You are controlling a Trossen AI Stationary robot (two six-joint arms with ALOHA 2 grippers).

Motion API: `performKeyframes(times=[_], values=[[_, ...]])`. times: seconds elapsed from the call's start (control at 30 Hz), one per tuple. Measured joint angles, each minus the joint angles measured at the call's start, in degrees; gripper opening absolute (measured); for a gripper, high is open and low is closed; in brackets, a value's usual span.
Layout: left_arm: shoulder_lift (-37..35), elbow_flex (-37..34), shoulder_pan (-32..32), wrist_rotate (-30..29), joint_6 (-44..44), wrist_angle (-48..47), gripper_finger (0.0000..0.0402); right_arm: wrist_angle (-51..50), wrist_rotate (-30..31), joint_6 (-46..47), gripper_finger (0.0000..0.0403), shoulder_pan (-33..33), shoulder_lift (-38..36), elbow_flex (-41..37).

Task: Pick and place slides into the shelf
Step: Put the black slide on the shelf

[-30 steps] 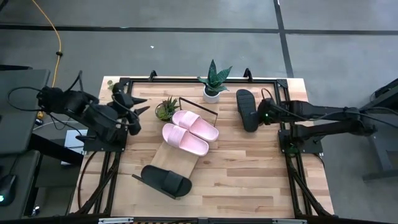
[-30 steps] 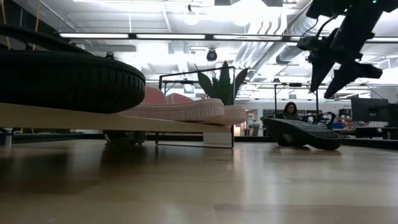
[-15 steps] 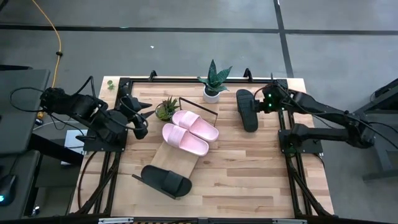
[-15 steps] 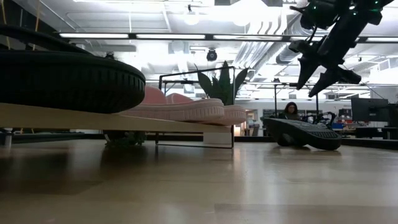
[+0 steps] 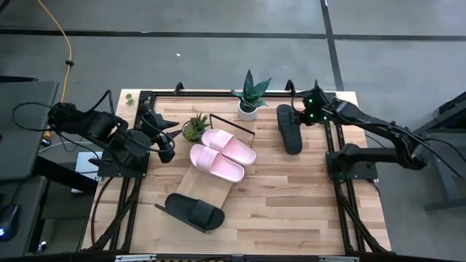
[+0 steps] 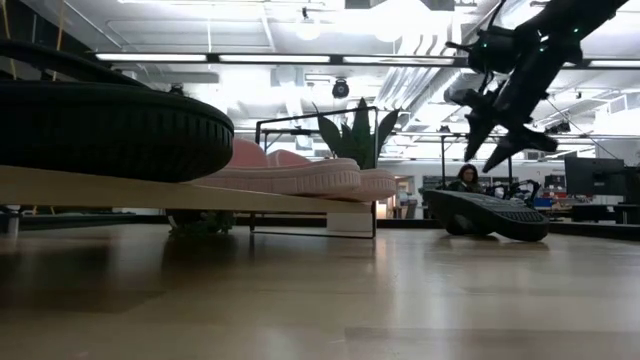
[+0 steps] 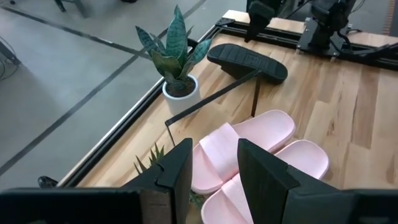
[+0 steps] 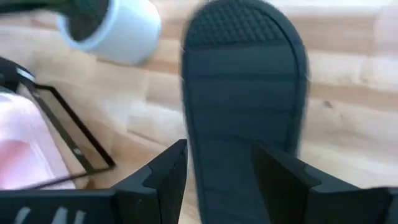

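One black slide point(image 5: 288, 128) lies on the tabletop at the far right, also seen in the right wrist view point(image 8: 245, 106). My right gripper point(image 5: 295, 115) hangs open just above its far end, touching nothing. Two pink slides point(image 5: 222, 153) lie side by side on the shelf point(image 5: 200, 185), a slanting light-wood board. The other black slide point(image 5: 194, 211) rests on the shelf's near end. My left gripper point(image 5: 166, 147) hovers open at the table's left, pointing at the pink slides point(image 7: 249, 149).
A snake plant in a white pot point(image 5: 249, 100) stands at the far edge, close to the black slide. A small succulent point(image 5: 194, 127) sits between my left gripper and the shelf. Bare wood lies at the near right point(image 5: 291, 196). A person point(image 6: 466, 180) sits beyond the table.
My right gripper has swung toward the table's far edge and a little left, ending over the far end of the black slide; it stays open. My left gripper has shifted slightly toward the pink slides and rolled a little. No slide has moved.
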Motion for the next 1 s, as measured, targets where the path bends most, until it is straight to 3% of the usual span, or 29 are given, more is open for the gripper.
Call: performKeyframes(times=[0.27,0.53,0.73,1.0], values=[[0.24,0.00,0.00,0.52,-1.63,-0.07,0.0115,-1.75,4.03,-0.61,0.0170,-1.32,0.47,0.00],[0.28,0.00,0.00,0.63,-1.96,-0.07,0.0115,-1.55,-1.07,-5.95,0.0170,-7.56,0.47,-0.10],[0.28,0.00,0.00,1.44,-2.07,-0.08,0.0115,-0.88,-10.54,-6.70,0.0170,-13.12,0.44,-4.10],[0.28,0.00,0.00,2.78,-3.29,-0.15,0.0115,0.52,-9.60,-5.26,0.0170,-13.31,-3.21,-10.08]])
